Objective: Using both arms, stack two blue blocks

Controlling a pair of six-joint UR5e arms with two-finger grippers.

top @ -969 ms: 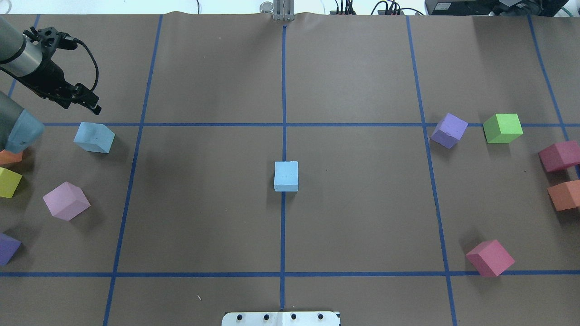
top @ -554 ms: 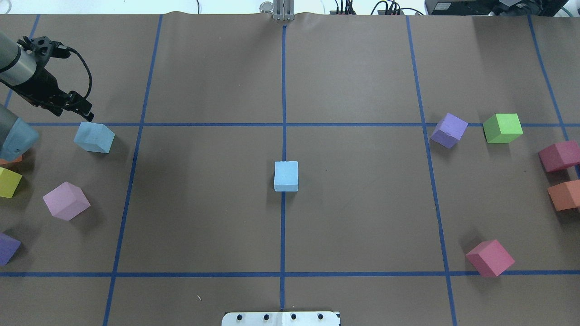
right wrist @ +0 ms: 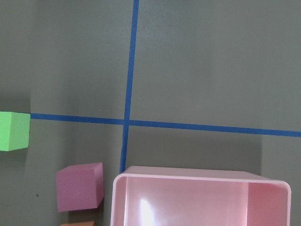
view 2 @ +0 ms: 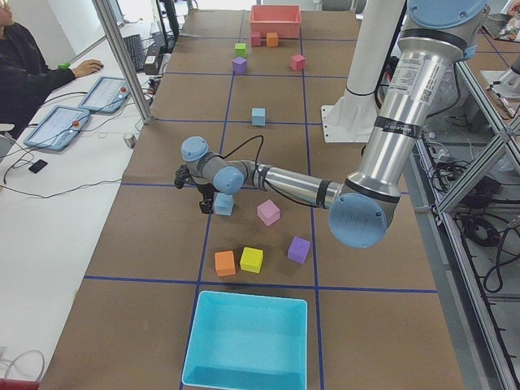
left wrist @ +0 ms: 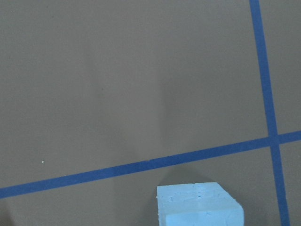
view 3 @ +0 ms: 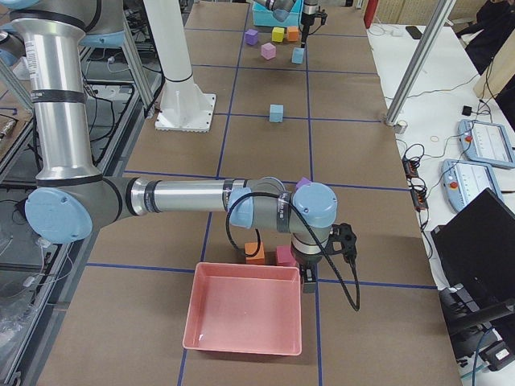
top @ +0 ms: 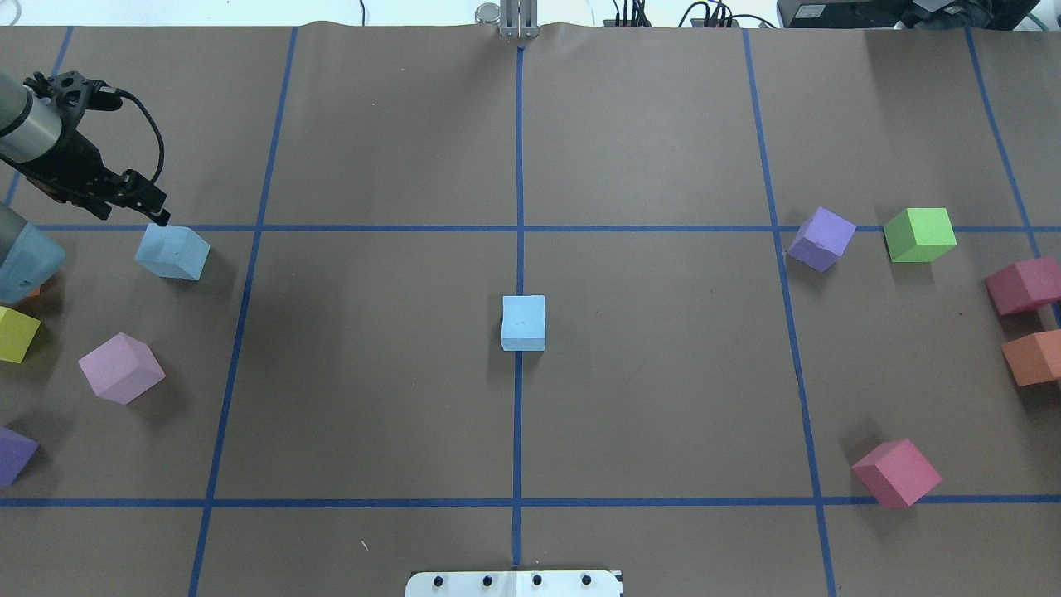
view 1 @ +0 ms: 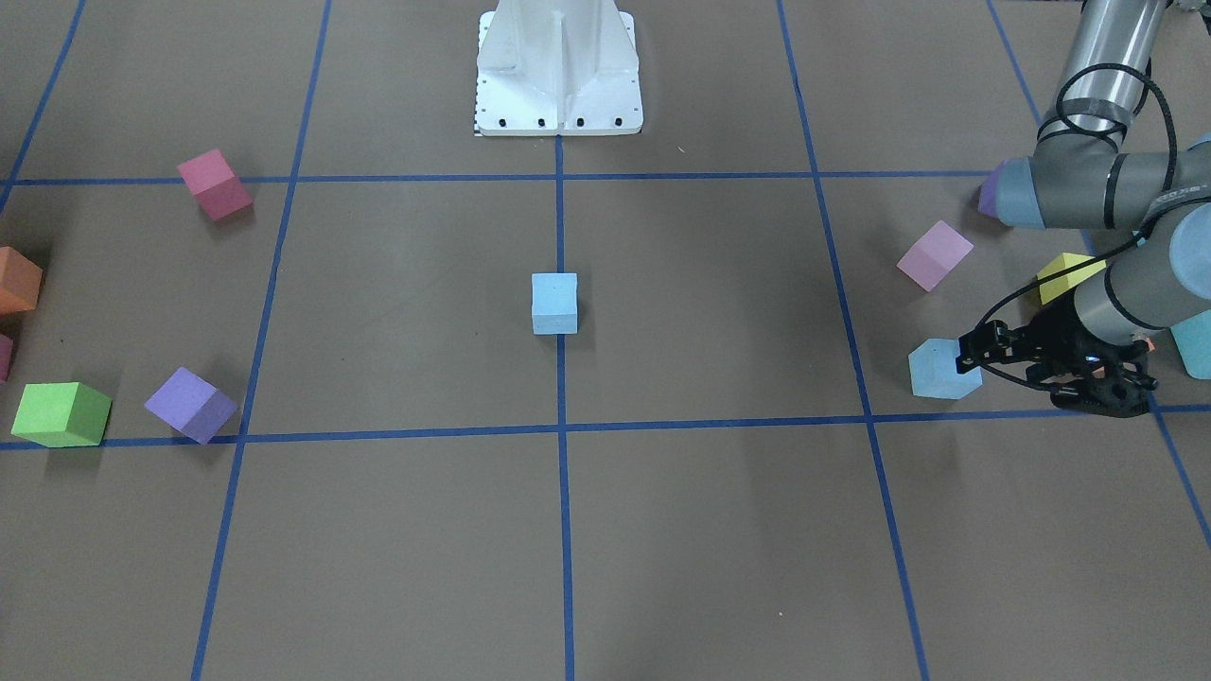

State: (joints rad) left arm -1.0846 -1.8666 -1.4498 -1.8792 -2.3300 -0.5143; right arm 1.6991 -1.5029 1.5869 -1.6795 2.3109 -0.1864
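One blue block (top: 524, 322) sits at the table's centre on the blue tape line; it also shows in the front view (view 1: 554, 303). The other blue block (top: 172, 252) lies at the left, seen too in the front view (view 1: 944, 370) and at the bottom edge of the left wrist view (left wrist: 200, 205). My left gripper (top: 153, 209) hangs low just beyond this block's far-left corner, looks open and holds nothing (view 1: 976, 352). My right gripper (view 3: 308, 280) shows only in the right side view, by a pink tray; I cannot tell if it is open or shut.
Pink (top: 122, 367), yellow (top: 16, 333) and purple (top: 15, 454) cubes lie near the left block. Purple (top: 821, 238), green (top: 918, 235), maroon (top: 1024, 284), orange (top: 1032, 356) and pink (top: 897, 472) cubes lie on the right. A pink tray (view 3: 241, 344) and a turquoise box (view 2: 244, 375) stand at the table's ends.
My left gripper has drawn back to the left and come down closer to the left blue block. Neither blue block has moved.
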